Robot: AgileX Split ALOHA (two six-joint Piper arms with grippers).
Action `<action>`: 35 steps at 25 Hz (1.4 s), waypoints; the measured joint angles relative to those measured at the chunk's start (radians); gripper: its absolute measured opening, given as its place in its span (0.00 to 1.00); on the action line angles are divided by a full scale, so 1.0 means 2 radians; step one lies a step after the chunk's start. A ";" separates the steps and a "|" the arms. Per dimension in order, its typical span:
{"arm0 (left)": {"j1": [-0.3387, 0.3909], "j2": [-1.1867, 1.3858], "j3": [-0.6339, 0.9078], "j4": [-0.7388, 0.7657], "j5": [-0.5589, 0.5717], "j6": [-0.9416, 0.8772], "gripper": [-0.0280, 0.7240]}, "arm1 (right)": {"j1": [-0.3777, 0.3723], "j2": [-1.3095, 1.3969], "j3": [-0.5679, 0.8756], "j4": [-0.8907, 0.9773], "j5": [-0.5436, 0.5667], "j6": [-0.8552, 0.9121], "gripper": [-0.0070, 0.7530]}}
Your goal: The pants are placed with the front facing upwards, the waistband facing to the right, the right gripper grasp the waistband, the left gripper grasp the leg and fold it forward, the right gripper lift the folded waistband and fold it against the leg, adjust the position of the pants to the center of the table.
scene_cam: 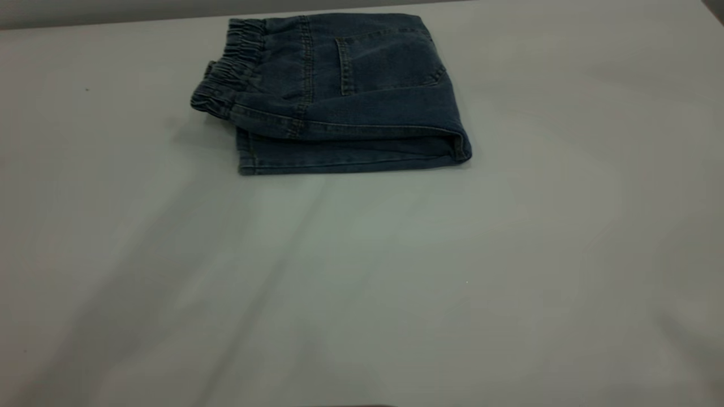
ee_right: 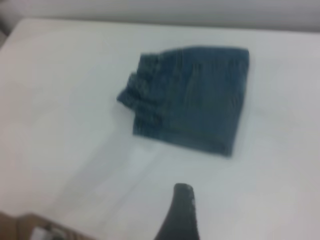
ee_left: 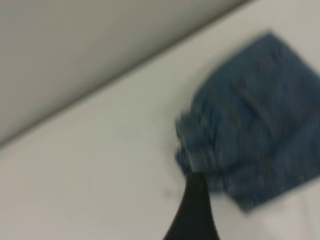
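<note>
Pants (scene_cam: 339,96) folded on table (scene_cam: 362,271); grippers mostly out of frame.

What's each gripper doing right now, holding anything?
Left gripper: off the pants, holding nothing; open or shut cannot be told.
Right gripper: off the pants, holding nothing; cannot be told.

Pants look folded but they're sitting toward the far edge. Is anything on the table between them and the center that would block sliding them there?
Nothing visible does. The folded pants lie near the far edge of the table, and the stretch between them and the middle is bare. No end effector touches the denim; the wrist views show both held off it.
</note>
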 joint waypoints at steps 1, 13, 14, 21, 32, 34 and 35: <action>0.000 -0.029 0.037 0.000 0.000 -0.001 0.79 | 0.000 -0.037 0.032 -0.004 -0.002 0.000 0.77; 0.000 -0.334 0.375 -0.002 0.000 -0.031 0.79 | 0.000 -0.267 0.173 -0.115 0.008 0.060 0.77; 0.000 -0.357 0.398 -0.004 0.000 -0.036 0.79 | 0.000 -0.267 0.177 -0.118 0.008 0.060 0.77; 0.000 -0.507 0.532 -0.021 0.000 -0.054 0.79 | 0.001 -0.282 0.261 -0.132 0.007 0.049 0.77; 0.000 -0.616 0.670 -0.021 0.000 -0.076 0.79 | 0.063 -0.346 0.377 -0.195 -0.050 0.043 0.77; 0.000 -0.623 0.689 -0.022 0.000 -0.077 0.79 | 0.063 -0.348 0.390 -0.197 -0.057 0.045 0.77; 0.000 -0.624 0.697 -0.022 -0.001 -0.077 0.79 | 0.063 -0.348 0.394 -0.197 -0.059 0.045 0.77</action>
